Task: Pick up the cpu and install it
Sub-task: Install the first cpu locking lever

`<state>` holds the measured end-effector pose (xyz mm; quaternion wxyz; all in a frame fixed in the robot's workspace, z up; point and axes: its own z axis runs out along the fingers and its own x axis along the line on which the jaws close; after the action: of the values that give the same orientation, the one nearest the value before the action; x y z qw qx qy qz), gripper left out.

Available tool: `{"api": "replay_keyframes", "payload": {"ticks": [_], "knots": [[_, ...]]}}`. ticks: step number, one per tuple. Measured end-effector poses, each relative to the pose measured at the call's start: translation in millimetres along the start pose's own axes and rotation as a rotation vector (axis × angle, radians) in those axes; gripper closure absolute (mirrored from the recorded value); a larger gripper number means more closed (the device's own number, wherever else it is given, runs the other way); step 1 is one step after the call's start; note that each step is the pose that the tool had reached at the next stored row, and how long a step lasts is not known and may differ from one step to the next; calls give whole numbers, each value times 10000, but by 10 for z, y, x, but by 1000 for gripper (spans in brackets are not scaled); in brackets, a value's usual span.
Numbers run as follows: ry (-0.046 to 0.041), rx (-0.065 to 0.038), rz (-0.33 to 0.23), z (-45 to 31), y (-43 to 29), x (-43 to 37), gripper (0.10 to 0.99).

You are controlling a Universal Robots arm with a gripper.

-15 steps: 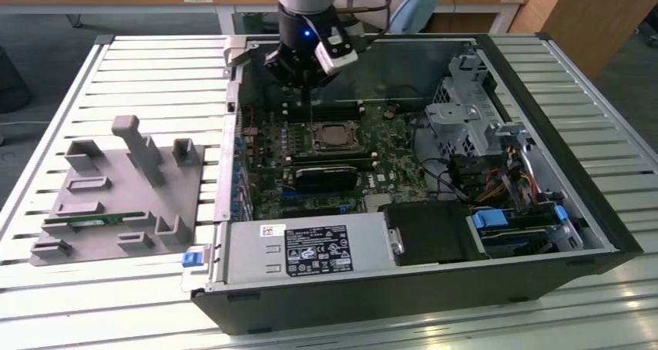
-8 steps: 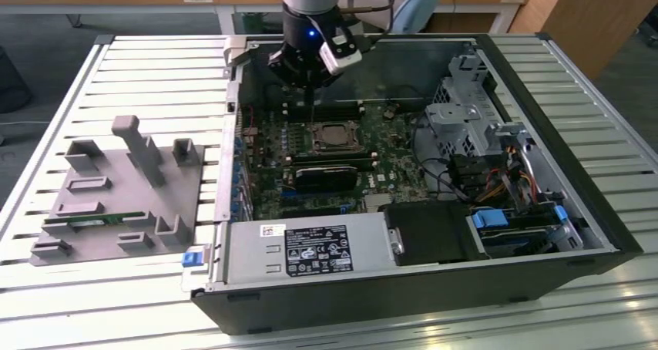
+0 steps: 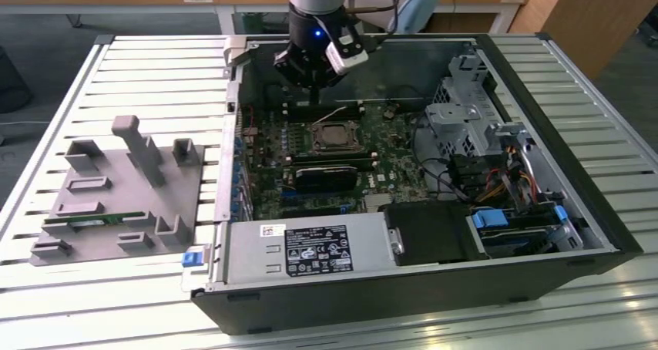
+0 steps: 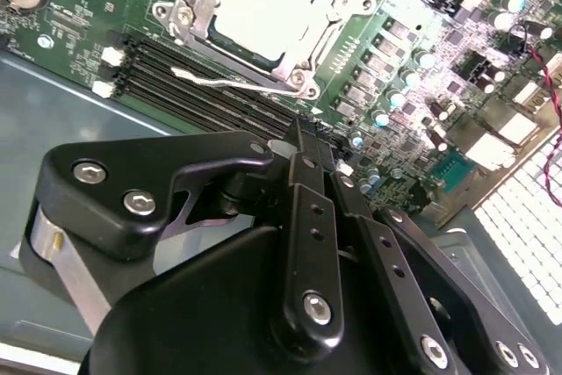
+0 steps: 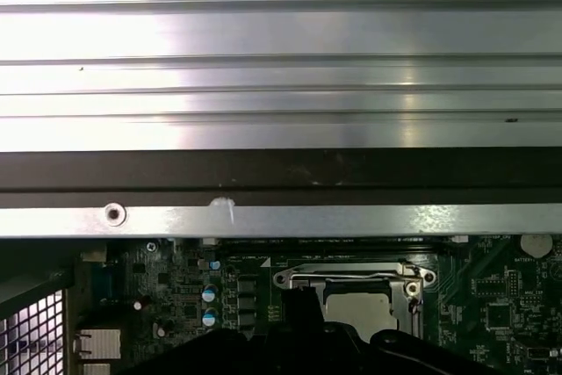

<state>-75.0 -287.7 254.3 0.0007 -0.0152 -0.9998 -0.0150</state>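
So the cpu point(image 4: 263, 6) already sits in its socket, middle of the exterior view, upper centre in the second wrist view. Tool point(image 3: 308, 76) hangs just above and behind it; it's clenched. I'd check the chip's flat before clamping.

your arm point(image 3: 313, 11) hangs straight down, wrist vertical; the gripper point(image 3: 311, 95) points downward, its black fingers point(image 4: 303, 217) pressed together with nothing between them.
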Motion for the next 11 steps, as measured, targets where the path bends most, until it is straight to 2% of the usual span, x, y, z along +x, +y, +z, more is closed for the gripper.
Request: {"api": "replay_keyframes", "payload": {"ticks": [5, 6, 9, 11], "knots": [[-1, -5, -1, 5, 1, -53, 980], [1, -35, 0, 7, 0, -57, 980], [12, -380, -1, 20, -10, -68, 980], [13, -455, -1, 37, -21, -70, 980]]}}
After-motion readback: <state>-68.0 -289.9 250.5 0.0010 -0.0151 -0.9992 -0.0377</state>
